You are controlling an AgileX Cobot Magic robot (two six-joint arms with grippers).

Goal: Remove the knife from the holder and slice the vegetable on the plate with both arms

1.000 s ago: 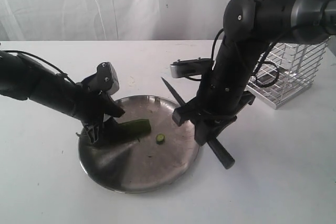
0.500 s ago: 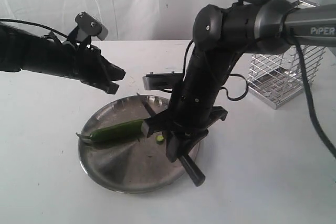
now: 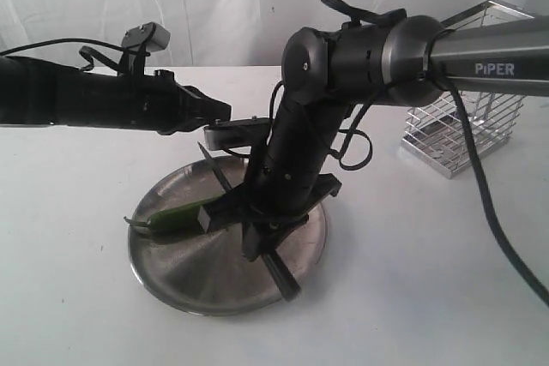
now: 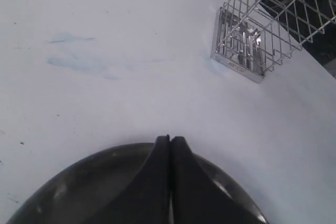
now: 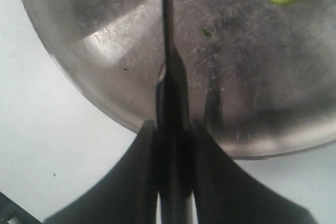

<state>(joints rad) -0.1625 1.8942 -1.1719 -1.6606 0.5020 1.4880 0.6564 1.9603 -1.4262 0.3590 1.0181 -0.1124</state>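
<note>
A white worktop carries everything. Two things rest directly on it. The round steel plate lies flat left of the middle in the exterior view, with bare white surface showing around its raised rim. The chrome wire holder stands on its base toward the far right, well apart from the plate. In the left wrist view a faint bluish smudge marks the worktop, some way from the holder.

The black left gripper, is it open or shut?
Shut. The black left gripper has both fingers pressed together, nothing between them.
</note>
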